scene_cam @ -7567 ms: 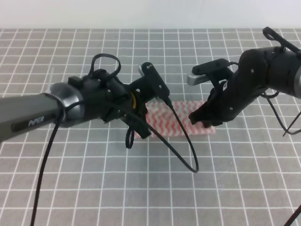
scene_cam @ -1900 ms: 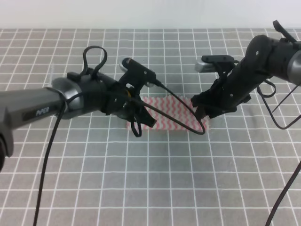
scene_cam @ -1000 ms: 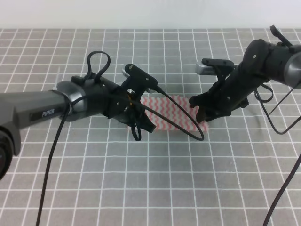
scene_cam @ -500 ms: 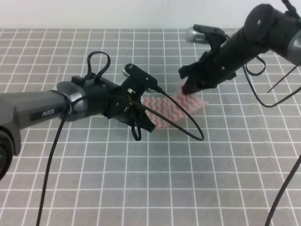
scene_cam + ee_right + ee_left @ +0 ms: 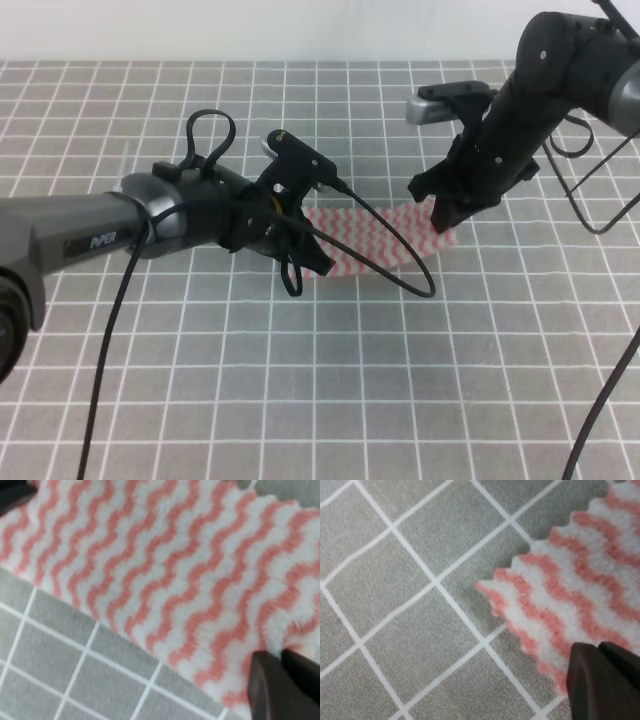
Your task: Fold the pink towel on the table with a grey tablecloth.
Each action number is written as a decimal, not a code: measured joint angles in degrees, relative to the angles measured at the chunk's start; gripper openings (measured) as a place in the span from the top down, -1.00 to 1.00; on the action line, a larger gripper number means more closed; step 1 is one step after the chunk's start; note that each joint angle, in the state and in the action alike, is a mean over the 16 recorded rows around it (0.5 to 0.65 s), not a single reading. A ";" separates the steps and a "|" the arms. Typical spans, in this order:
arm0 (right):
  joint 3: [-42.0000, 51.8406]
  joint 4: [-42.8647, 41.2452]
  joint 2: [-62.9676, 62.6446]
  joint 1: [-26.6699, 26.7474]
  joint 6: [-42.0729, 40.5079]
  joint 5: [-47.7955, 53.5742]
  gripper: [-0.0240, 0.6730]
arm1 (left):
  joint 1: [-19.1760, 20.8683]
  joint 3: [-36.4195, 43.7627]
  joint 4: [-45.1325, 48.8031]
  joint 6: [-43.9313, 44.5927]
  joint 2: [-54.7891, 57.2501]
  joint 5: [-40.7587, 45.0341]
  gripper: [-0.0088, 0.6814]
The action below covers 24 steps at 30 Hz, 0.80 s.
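Towel position: the pink towel (image 5: 375,240) lies near the centre of the table with a grey tablecloth (image 5: 300,400), spanning only a few grid squares. Its left portion rests flat on the cloth. Its right end curves upward off the surface toward the right gripper (image 5: 443,212).

Towel detail: pink-and-white wavy stripes and a pinked, toothed edge are visible in both wrist views. In the left wrist view one corner of the towel (image 5: 560,595) lies flat across a white grid line.

Surface: grey cloth printed with thin white grid lines, extending to all sides of the exterior view. A pale wall (image 5: 300,30) runs along the far edge of the table.

Right gripper: jaws are closed on the raised right end of the towel. In the right wrist view the two dark fingertips (image 5: 280,672) sit pressed together against the fabric, with no gap between them.

Left gripper (image 5: 312,262): it sits low at the left end of the towel. In the left wrist view its dark fingertips (image 5: 600,672) lie together over the towel edge; the jaws appear closed on it.

Cabling: a black cable (image 5: 400,270) loops from the left arm across the towel.
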 joint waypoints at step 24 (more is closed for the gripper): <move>-0.05 -6.50 -0.06 -0.13 -2.23 3.09 0.66 | 0.00 0.01 0.03 0.01 0.00 -0.43 0.97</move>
